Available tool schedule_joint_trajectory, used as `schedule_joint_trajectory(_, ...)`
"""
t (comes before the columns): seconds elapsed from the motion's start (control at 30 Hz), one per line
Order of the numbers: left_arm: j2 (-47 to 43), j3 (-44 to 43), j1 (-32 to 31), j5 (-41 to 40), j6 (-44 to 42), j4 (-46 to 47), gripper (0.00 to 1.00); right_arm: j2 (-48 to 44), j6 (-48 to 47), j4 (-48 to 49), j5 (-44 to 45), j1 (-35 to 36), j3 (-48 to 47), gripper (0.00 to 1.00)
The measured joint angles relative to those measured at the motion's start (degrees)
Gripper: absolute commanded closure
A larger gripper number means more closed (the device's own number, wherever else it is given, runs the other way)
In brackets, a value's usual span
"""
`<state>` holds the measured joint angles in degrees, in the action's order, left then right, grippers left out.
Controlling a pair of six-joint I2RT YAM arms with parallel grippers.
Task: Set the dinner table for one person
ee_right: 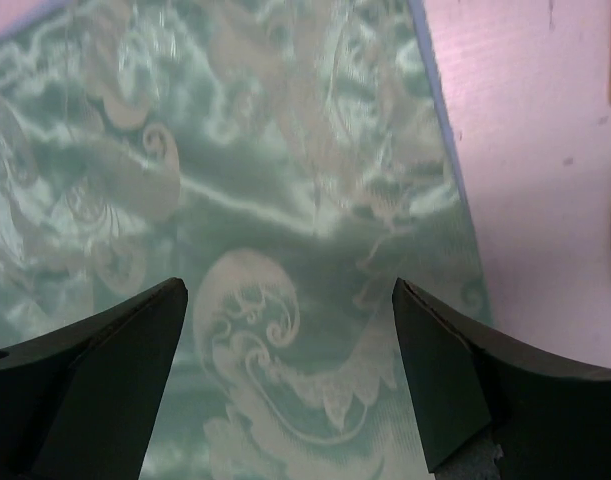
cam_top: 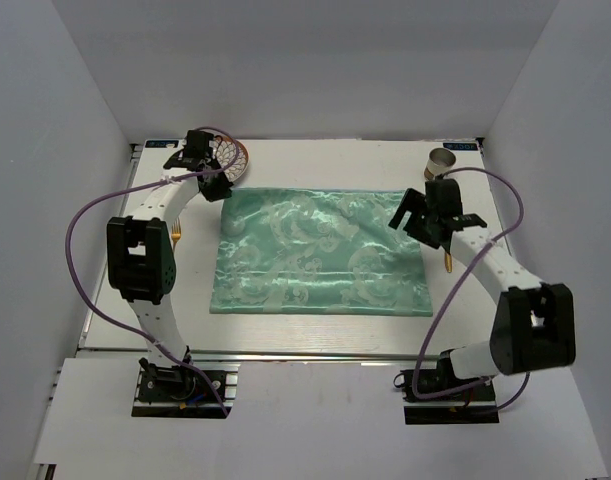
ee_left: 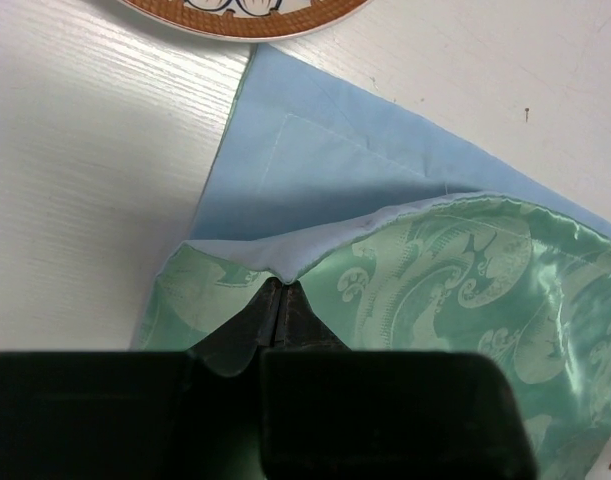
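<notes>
A shiny green patterned cloth (cam_top: 320, 255) lies spread on the white dinner table (cam_top: 315, 160). My left gripper (cam_top: 221, 187) is at the cloth's far left corner. In the left wrist view it (ee_left: 278, 283) is shut on that corner of the cloth (ee_left: 465, 280), which is folded back and shows its pale blue underside. My right gripper (cam_top: 410, 218) hangs over the cloth's far right part. In the right wrist view it (ee_right: 290, 290) is open and empty above the cloth (ee_right: 235, 150), near the cloth's right edge.
A patterned plate with a brown rim (cam_top: 235, 158) sits just beyond the left gripper and shows in the left wrist view (ee_left: 245, 15). A metal cup (cam_top: 441, 162) stands at the far right. Gold cutlery lies right (cam_top: 447, 262) and left (cam_top: 175, 234) of the cloth.
</notes>
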<state>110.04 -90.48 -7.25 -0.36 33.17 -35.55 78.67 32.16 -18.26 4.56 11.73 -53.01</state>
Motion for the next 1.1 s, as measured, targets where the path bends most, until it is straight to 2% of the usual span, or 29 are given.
schedule_joint_trajectory(0.33,0.5,-0.8,0.0,1.7,-0.6,0.6,1.00,10.5,-0.2,4.7,-1.9,-3.9,-6.0,0.12)
schedule_joint_trajectory(0.47,0.5,-0.8,0.0,1.9,-0.6,0.9,1.00,18.9,-2.9,5.6,-1.2,-5.2,-13.7,0.18)
schedule_joint_trajectory(0.7,0.5,-0.2,0.0,1.9,-0.6,1.0,1.00,30.7,-5.7,5.8,-1.5,-7.6,-24.1,0.23)
schedule_joint_trajectory(0.93,0.5,0.2,0.0,1.9,-0.6,0.9,1.00,32.2,-5.8,7.2,-5.8,-8.2,-24.0,0.20)
schedule_joint_trajectory(1.1,0.3,3.6,0.0,1.8,-0.3,1.8,1.00,32.7,-6.7,8.3,-9.4,-8.2,-24.4,0.18)
